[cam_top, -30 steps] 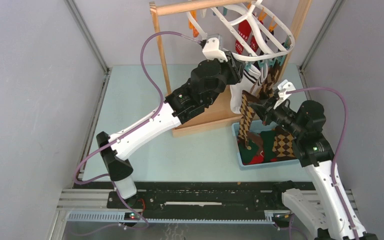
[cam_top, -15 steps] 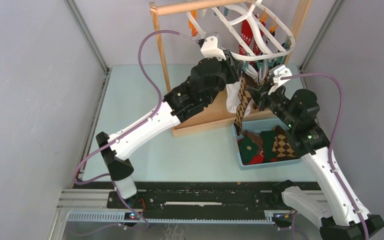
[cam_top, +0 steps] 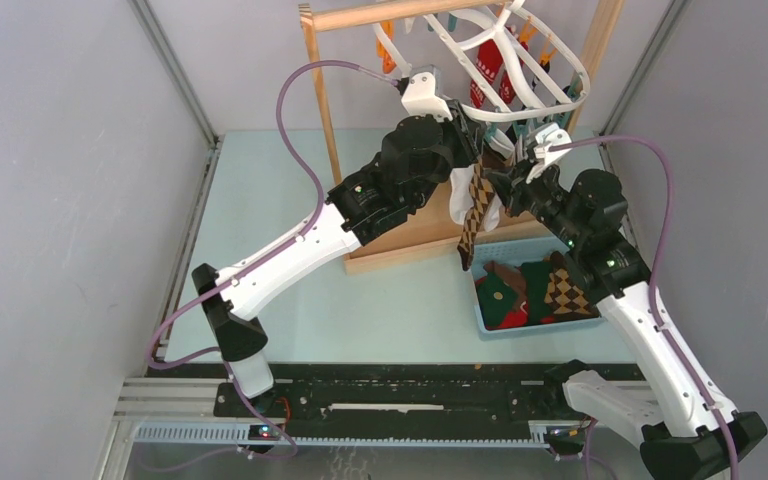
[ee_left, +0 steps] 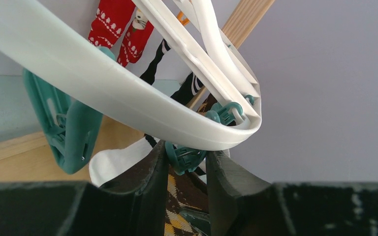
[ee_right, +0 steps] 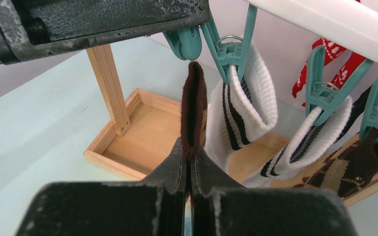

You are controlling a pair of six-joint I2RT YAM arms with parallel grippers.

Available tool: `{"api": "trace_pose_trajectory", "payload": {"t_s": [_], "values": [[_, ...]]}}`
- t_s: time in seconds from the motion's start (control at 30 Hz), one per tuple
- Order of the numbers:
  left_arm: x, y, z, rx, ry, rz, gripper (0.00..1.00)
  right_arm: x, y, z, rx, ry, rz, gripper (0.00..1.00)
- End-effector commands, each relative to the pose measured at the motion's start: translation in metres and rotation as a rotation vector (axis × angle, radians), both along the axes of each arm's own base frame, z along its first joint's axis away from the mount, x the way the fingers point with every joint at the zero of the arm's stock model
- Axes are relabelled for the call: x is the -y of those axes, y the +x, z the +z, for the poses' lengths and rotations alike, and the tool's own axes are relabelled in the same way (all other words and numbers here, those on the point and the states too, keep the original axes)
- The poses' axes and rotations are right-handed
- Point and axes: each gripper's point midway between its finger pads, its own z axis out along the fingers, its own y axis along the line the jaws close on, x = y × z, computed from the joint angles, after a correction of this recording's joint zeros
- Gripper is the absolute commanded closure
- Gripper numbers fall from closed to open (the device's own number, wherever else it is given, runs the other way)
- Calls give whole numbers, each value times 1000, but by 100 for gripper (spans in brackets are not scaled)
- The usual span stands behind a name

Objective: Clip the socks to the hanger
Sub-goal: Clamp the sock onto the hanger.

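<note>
I've got R gripper (ee_right: 189,169) clamped shut on argyle sock (ee_right: 194,113) at the cuff, mid-frame just below teal clip (ee_right: 184,43) that L gripper (ee_left: 187,153) pinches, jaws part-closed, under hanger (ee_left: 103,96) rim; fabric's light, floppy (hold close to cuff edge).

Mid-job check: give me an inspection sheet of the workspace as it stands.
Surface: pale table carrying the wooden rack and a blue bin.
Job's things: hanger hung on the rack with clipped socks; argyle sock lifted; spare socks in the bin.
Clutter: nothing seen.
End effectors: left end effector closed on a teal clip; right end effector shut on the argyle sock, its edge just under that clip.
Cables: one purple cable looping off each arm.
Surroundings: grey walls.
</note>
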Motion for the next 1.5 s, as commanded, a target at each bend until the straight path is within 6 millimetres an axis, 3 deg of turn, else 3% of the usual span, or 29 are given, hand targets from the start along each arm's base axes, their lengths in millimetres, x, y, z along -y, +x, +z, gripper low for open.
{"api": "trace_pose_trajectory", "payload": {"t_s": [0.0, 1.47], "values": [[-13, -3, 33, 36, -84, 13, 100, -1, -3, 32, 68, 43, -4, 100], [-13, -3, 29, 25, -87, 14, 100, -4, -1, 49, 107, 53, -15, 100]]}}
